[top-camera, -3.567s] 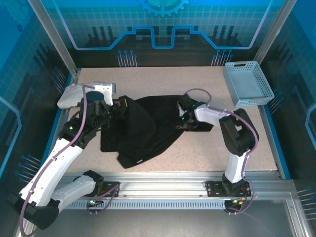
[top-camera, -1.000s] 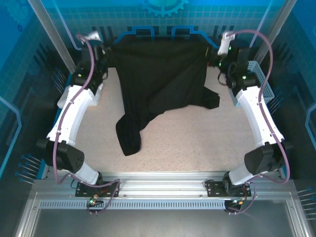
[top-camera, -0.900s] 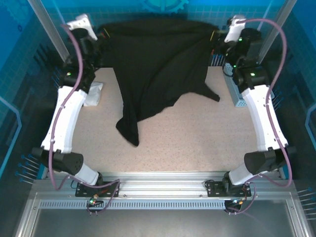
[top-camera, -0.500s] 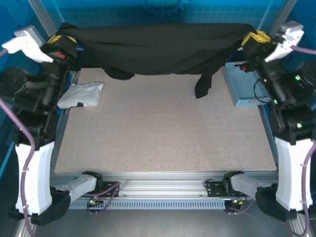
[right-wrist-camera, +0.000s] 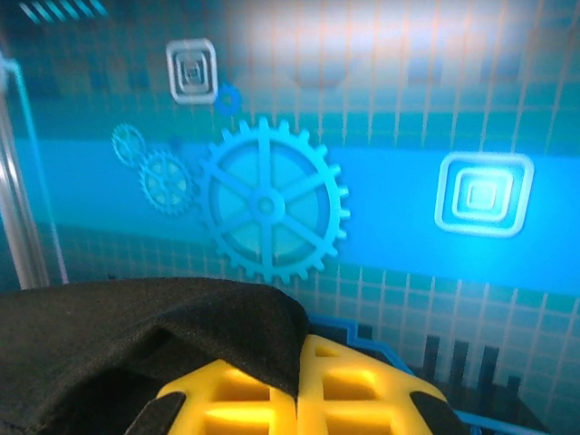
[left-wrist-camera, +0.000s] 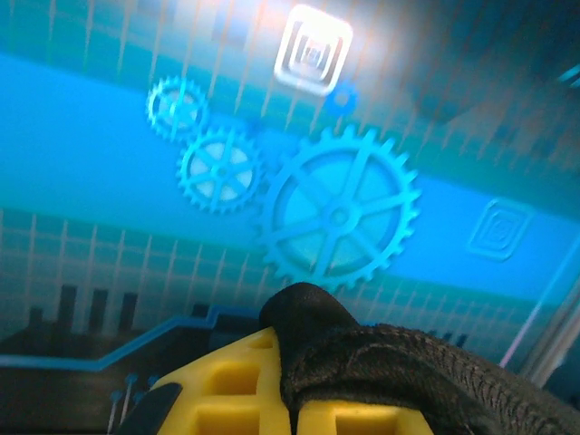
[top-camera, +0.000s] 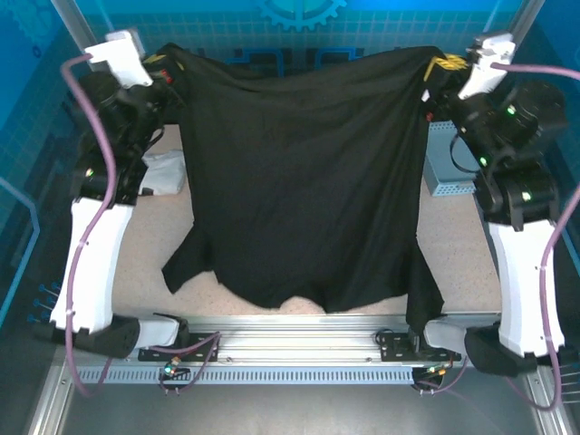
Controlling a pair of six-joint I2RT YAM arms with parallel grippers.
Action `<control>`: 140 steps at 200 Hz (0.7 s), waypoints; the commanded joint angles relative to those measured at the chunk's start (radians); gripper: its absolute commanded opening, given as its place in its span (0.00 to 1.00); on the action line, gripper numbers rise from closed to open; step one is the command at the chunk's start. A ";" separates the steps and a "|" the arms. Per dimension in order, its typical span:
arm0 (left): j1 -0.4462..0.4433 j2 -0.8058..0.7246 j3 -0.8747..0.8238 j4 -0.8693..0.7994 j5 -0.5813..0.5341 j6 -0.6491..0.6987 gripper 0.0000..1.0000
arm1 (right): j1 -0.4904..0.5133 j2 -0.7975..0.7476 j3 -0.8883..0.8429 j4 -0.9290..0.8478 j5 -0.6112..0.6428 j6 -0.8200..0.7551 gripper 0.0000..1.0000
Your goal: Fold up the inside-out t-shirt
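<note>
You have the inside-out t-shirt (top-camera: pixel 299 181) held up off the tabletop (top-camera: pixel 149 240), spread as a black sheet between the two raised arms. The left pincer (top-camera: pixel 169 74) is clamped on one top corner at the far left and the right pincer (top-camera: pixel 442 69) on the other top corner at the far right. Both sit high above the far edge of the tabletop. The top edge runs between them with a shallow sag in the middle. The cloth falls toward you in long vertical folds, and its lower edge reaches the near edge of the tabletop, just above the metal rail (top-camera: pixel 299 349). One sleeve flares out at the lower left over the tabletop. The other hangs at the lower right, close to the right arm's base. From above you cannot tell whether the lower edge rests on the surface or hangs just clear of it. In the left wrist view the yellow fingers (left-wrist-camera: pixel 227 394) are pressed together with a thick bunched roll of black knit gripped between them and trailing off to the right. In the right wrist view the yellow fingers (right-wrist-camera: pixel 236 399) are likewise closed on a fold of black cloth that drapes away to the left. A small white folded garment (top-camera: pixel 165 172) lies on the tabletop at the far left, partly behind the left arm. A blue basket (top-camera: pixel 444 174) sits at the far right, beside the shirt's right edge.
</note>
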 commanded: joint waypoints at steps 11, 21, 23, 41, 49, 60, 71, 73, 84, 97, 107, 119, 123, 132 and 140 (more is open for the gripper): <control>0.021 0.144 0.150 0.027 -0.052 0.054 0.00 | -0.013 0.128 0.052 0.136 0.055 -0.029 0.00; 0.033 0.200 0.208 0.018 -0.048 0.055 0.00 | -0.019 0.184 0.101 0.139 0.054 -0.021 0.00; 0.036 0.210 0.220 0.016 -0.047 0.055 0.00 | -0.019 0.198 0.112 0.139 0.054 -0.019 0.00; 0.058 0.312 0.371 -0.029 -0.036 0.048 0.00 | -0.029 0.301 0.240 0.123 0.042 -0.003 0.00; 0.066 0.352 0.450 -0.055 -0.029 0.042 0.00 | -0.032 0.345 0.312 0.103 0.033 0.006 0.00; 0.071 0.398 0.559 -0.091 -0.017 0.037 0.00 | -0.033 0.402 0.422 0.057 0.015 0.020 0.00; 0.072 0.431 0.652 -0.119 0.000 0.031 0.00 | -0.032 0.440 0.506 0.019 -0.001 0.032 0.00; 0.072 0.435 0.667 -0.122 0.002 0.030 0.00 | -0.032 0.448 0.526 0.012 -0.007 0.035 0.00; 0.071 0.436 0.713 -0.132 0.026 0.020 0.00 | -0.033 0.466 0.576 -0.007 -0.017 0.046 0.00; 0.071 0.402 0.703 -0.133 0.047 0.008 0.00 | -0.031 0.467 0.599 -0.024 -0.034 0.053 0.00; 0.070 0.352 0.652 -0.128 0.063 0.006 0.00 | -0.030 0.455 0.592 -0.044 -0.046 0.053 0.00; 0.069 0.262 0.518 -0.098 0.082 -0.002 0.00 | -0.028 0.431 0.567 -0.078 -0.062 0.044 0.00; 0.068 0.226 0.459 -0.083 0.086 -0.007 0.00 | -0.029 0.420 0.552 -0.091 -0.068 0.041 0.00; 0.067 0.131 0.307 -0.049 0.094 -0.020 0.00 | -0.028 0.389 0.501 -0.123 -0.085 0.041 0.00; 0.065 0.041 0.156 -0.015 0.089 -0.042 0.00 | -0.028 0.348 0.426 -0.147 -0.101 0.043 0.00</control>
